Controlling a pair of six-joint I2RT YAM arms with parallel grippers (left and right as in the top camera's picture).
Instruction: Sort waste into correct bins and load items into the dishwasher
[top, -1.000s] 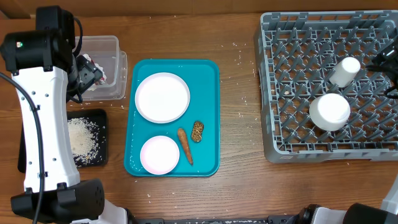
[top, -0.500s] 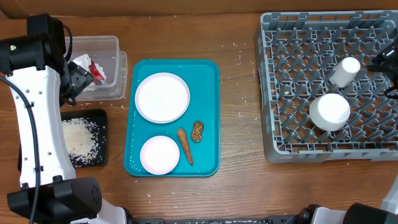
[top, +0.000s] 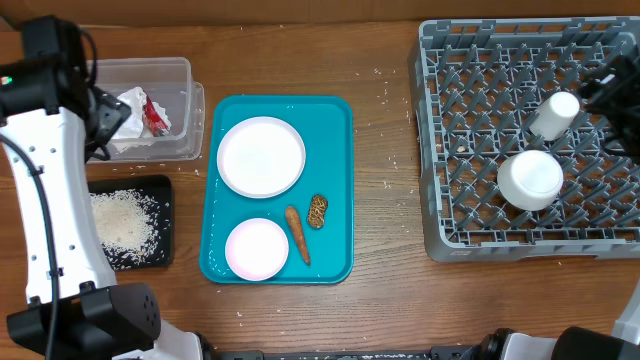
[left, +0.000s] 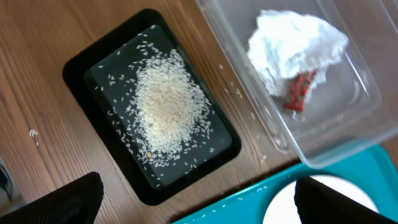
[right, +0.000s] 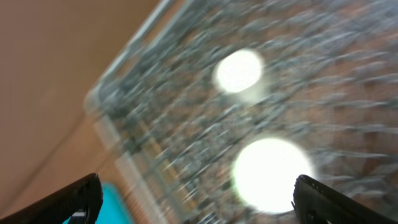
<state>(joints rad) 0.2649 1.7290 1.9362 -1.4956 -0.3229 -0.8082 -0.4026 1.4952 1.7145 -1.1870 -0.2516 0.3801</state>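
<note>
A teal tray (top: 335, 190) holds a large white plate (top: 261, 156), a small white plate (top: 257, 248), a carrot (top: 297, 233) and a brown food scrap (top: 318, 211). A clear bin (top: 180, 85) holds crumpled white and red waste (top: 140, 108); it also shows in the left wrist view (left: 292, 56). A black tray (top: 160, 250) holds rice (left: 165, 102). My left gripper (left: 193, 202) is open and empty, high above the black tray and clear bin. My right gripper (right: 196, 196) is open and empty above the grey dishwasher rack (top: 450, 130), which holds a white cup (top: 553, 113) and a white bowl (top: 530, 179).
Rice grains lie scattered on the wooden table between the teal tray and the rack. The right wrist view is motion-blurred. The rack fills the right side of the table.
My left arm has drawn back to the left, away from the clear bin, leaving the crumpled waste in view inside it. My right arm has shifted slightly over the rack.
</note>
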